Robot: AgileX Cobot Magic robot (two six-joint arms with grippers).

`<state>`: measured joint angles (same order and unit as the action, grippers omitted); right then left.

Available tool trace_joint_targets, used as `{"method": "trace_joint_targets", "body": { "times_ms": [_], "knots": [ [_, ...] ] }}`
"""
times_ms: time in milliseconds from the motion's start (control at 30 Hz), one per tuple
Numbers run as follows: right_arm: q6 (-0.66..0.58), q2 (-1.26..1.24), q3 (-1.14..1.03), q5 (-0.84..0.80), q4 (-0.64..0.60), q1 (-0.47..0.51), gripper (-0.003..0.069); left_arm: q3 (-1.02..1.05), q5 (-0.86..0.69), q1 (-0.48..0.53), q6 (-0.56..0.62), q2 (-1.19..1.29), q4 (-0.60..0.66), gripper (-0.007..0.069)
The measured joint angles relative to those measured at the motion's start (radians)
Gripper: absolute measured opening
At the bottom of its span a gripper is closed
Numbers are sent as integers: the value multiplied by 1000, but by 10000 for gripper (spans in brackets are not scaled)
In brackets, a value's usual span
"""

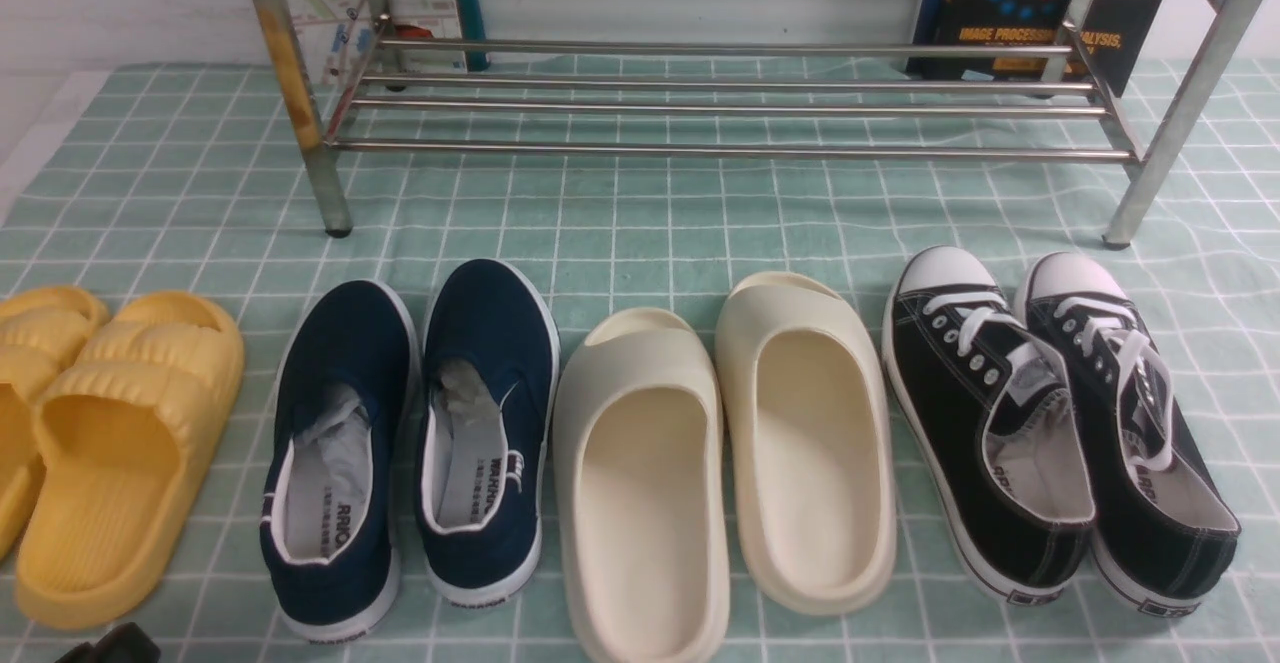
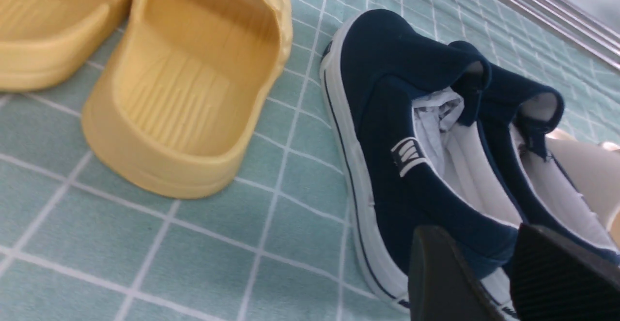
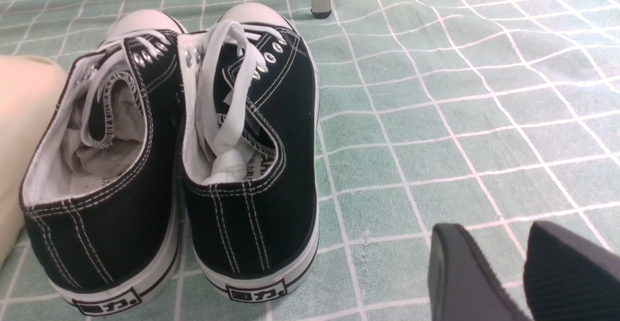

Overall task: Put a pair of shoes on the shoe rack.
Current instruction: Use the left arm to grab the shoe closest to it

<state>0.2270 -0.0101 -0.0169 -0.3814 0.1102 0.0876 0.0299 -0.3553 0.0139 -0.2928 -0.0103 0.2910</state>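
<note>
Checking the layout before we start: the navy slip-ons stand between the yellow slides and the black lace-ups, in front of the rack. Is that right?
Not quite. The navy slip-ons stand between the yellow slides and the cream slides, in front of the rack; the black lace-ups are beyond the cream pair. The front view shows it.

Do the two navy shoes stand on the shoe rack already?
No, both navy shoes stand on the checked cloth in front of the shoe rack, with their toes toward it.
</note>
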Motion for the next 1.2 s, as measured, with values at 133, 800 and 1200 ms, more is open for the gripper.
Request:
{"method": "trace_joint_targets", "body": {
  "times_ms": [133, 800, 1200],
  "knots": [
    [0, 0, 0, 0, 0, 0, 239, 0, 7, 0, -39, 0, 205, 239],
    [-19, 0, 0, 0, 0, 0, 239, -57, 63, 0, 44, 0, 641, 239],
    [-19, 0, 0, 0, 0, 0, 239, -528, -296, 0, 144, 349, 113, 141]
  ]
}}
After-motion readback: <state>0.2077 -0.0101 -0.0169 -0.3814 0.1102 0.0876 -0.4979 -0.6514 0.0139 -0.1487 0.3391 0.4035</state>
